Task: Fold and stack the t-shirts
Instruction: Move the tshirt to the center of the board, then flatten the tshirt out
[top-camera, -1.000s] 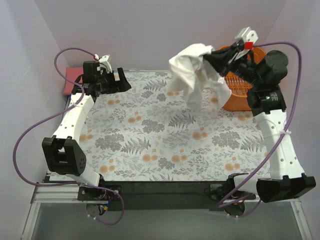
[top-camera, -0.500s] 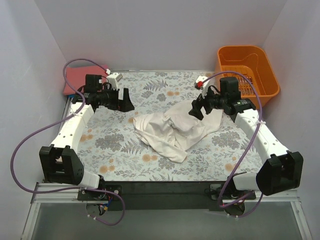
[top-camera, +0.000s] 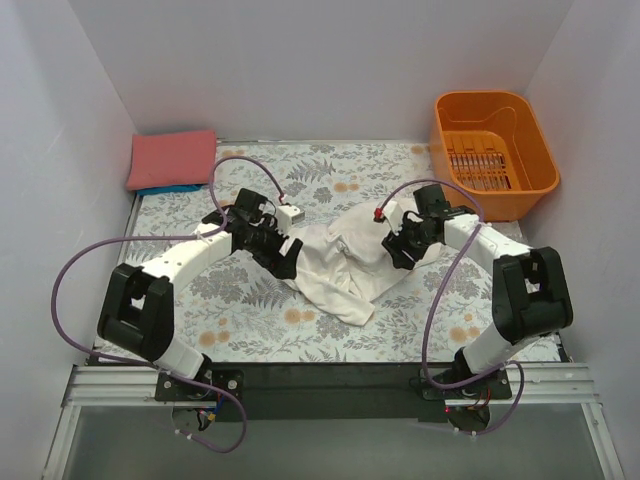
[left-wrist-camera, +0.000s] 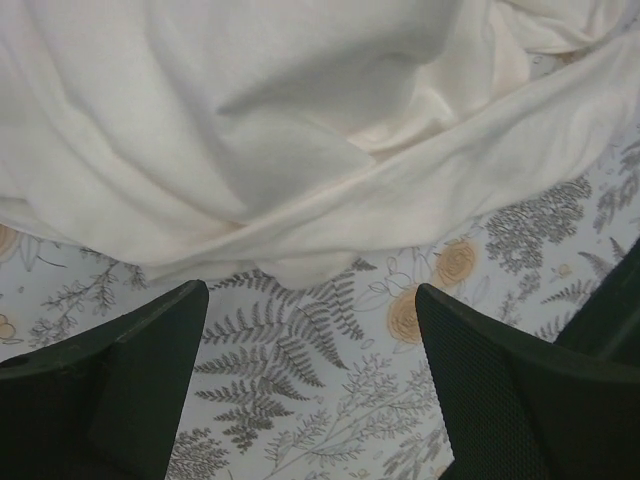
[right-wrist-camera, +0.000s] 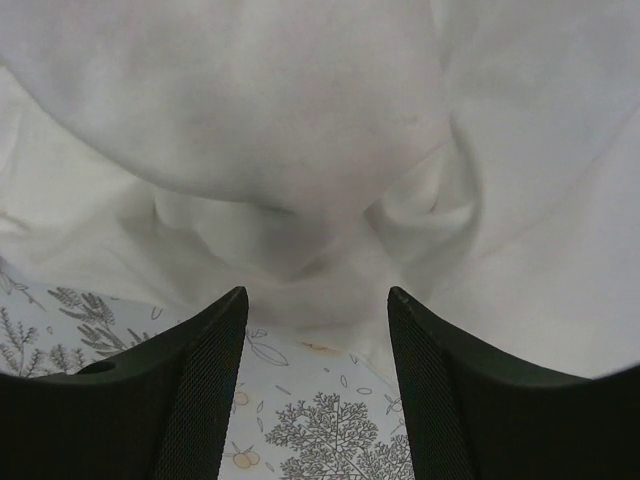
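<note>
At the middle of the table cover (top-camera: 300, 330), the white t-shirt (top-camera: 345, 265) is now lying crumpled, no longer hanging; the left gripper (top-camera: 283, 255) and right gripper (top-camera: 402, 250) are coming down at its edges, jaws parted, probably preparing to spread it.

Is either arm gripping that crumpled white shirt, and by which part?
Nothing is held: the left tool and the right tool both stand open at the edges of the crumpled white cloth t-shirt.
</note>
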